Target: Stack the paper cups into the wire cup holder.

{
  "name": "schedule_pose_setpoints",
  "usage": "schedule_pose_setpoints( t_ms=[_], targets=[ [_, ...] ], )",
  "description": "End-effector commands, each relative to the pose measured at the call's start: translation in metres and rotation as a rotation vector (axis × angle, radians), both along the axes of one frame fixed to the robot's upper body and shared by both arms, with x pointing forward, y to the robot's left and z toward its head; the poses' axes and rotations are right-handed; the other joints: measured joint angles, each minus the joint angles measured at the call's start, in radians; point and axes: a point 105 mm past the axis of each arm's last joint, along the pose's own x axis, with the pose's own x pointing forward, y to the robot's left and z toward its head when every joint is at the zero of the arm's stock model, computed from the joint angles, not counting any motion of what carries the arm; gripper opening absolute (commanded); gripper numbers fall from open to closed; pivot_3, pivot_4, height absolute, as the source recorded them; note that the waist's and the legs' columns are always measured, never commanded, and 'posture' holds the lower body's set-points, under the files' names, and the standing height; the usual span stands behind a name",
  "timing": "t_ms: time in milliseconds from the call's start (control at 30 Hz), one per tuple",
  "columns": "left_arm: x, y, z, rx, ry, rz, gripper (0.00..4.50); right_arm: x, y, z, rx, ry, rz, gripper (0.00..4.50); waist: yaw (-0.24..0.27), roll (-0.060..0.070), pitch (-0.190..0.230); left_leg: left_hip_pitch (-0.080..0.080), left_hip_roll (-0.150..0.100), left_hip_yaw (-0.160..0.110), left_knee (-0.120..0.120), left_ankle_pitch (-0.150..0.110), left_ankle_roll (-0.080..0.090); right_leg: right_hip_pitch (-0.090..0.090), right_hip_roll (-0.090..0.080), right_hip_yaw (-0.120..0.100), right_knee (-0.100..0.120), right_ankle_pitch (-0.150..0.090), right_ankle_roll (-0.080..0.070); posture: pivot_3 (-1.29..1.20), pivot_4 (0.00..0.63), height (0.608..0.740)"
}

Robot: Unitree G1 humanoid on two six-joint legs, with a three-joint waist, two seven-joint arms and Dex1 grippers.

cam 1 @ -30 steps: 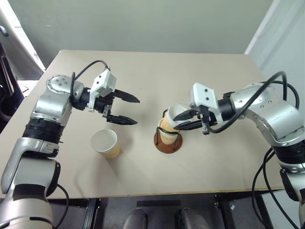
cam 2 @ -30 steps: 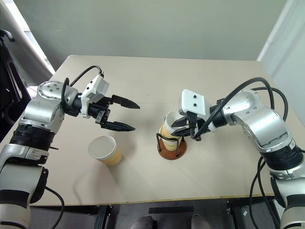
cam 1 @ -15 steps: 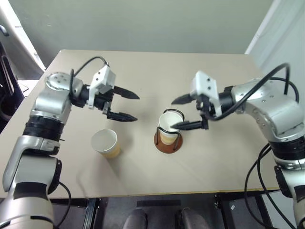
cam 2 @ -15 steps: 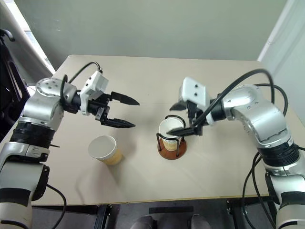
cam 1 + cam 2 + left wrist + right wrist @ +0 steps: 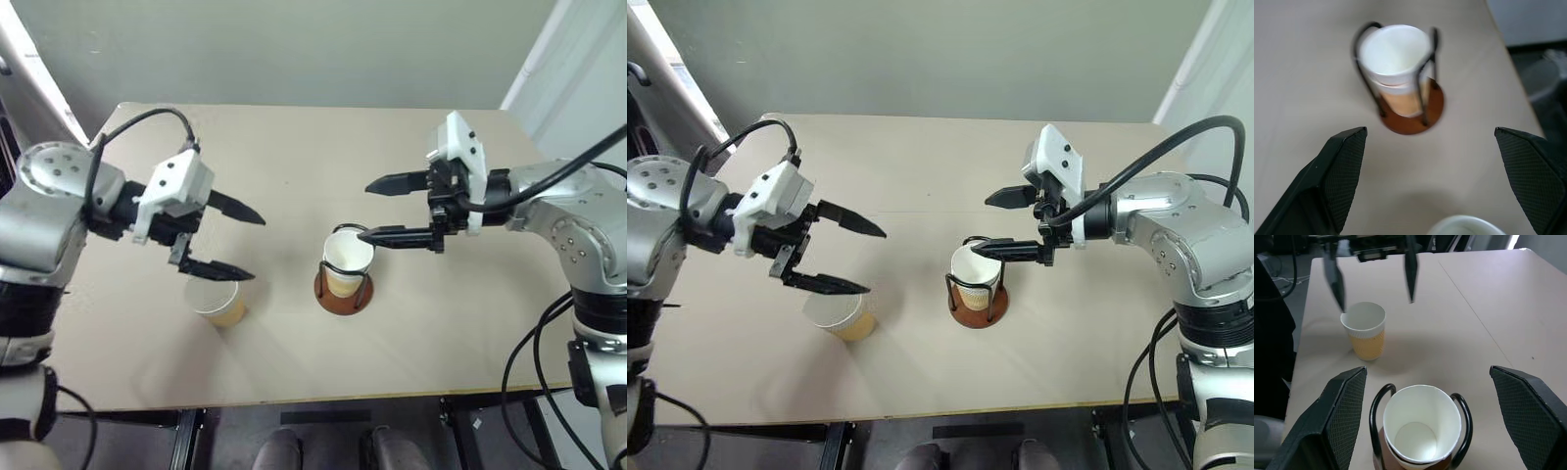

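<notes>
Both arms are chunky brushed-silver shells with black joints and loose black cables looping off them. Each tool, left tool [image 5: 224, 240] and right tool [image 5: 387, 210], has a white boxy mount and two pointy black fingers.

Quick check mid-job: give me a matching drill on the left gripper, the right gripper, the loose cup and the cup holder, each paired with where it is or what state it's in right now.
Things:
1. left gripper
2. right gripper
3. loose paper cup
4. wire cup holder

States:
A. stands upright on the table, outside the holder
B. open, empty, above the holder
C. holds nested cups inside its wire loops
D. open, empty, above the loose cup

Pairs: 1-D, 2-B, 3-A, 4-C
</notes>
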Motion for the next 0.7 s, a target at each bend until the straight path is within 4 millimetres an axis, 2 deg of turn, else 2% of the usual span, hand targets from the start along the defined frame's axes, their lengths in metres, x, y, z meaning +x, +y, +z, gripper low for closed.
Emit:
schedule_pose_setpoints(
  t_ms=[33, 200, 333, 433, 533, 700],
  targets=[
    [-0.016, 0.015, 0.005, 0.125, -0.053, 0.000, 4.50, -0.004, -0.004, 0.013, 0.034, -0.044, 0.009, 4.06, -0.002, 0.000, 0.000, 0.001, 0.000, 0.000, 0.000, 0.000, 0.000, 0.000, 0.000, 0.000, 0.000, 0.000, 0.000, 0.00, 0.150, 0.740],
    [-0.019, 0.036, 0.002, 0.273, -0.095, 0.058, 4.50, -0.003, -0.004, 0.012, 0.040, -0.023, 0.028, 4.06, -0.001, 0.000, 0.000, 0.002, 0.000, -0.001, -0.001, 0.000, 0.000, 0.001, 0.000, 0.000, 0.001, -0.001, -0.001, 0.00, 0.150, 0.740],
    [-0.020, 0.044, -0.008, 0.303, -0.075, 0.083, 4.50, -0.002, -0.003, 0.011, 0.040, -0.016, 0.040, 4.06, -0.002, 0.000, 0.000, 0.002, 0.000, 0.000, -0.001, 0.000, 0.000, 0.001, -0.001, 0.000, 0.002, -0.001, -0.002, 0.00, 0.150, 0.740],
    [-0.025, 0.042, -0.015, 0.297, -0.038, 0.077, 4.50, -0.003, -0.003, 0.011, 0.036, -0.008, 0.052, 4.06, -0.002, 0.000, 0.000, 0.002, 0.000, 0.000, -0.002, 0.000, 0.000, 0.000, 0.000, 0.000, 0.003, -0.002, -0.003, 0.00, 0.150, 0.740],
    [-0.036, 0.032, -0.025, 0.260, 0.027, 0.039, 4.50, -0.017, -0.007, 0.016, 0.053, -0.021, 0.125, 4.06, -0.002, 0.000, 0.000, 0.002, 0.000, 0.000, -0.003, 0.000, 0.000, 0.000, 0.000, 0.000, 0.003, -0.002, -0.004, 0.00, 0.150, 0.740],
    [-0.036, 0.034, -0.033, 0.275, 0.047, 0.045, 4.50, -0.027, -0.016, 0.007, 0.020, -0.060, 0.168, 4.06, 0.000, 0.000, 0.000, 0.002, 0.000, 0.000, -0.003, 0.000, 0.000, 0.000, -0.001, 0.000, 0.003, -0.002, -0.004, 0.00, 0.150, 0.740]
  ],
)
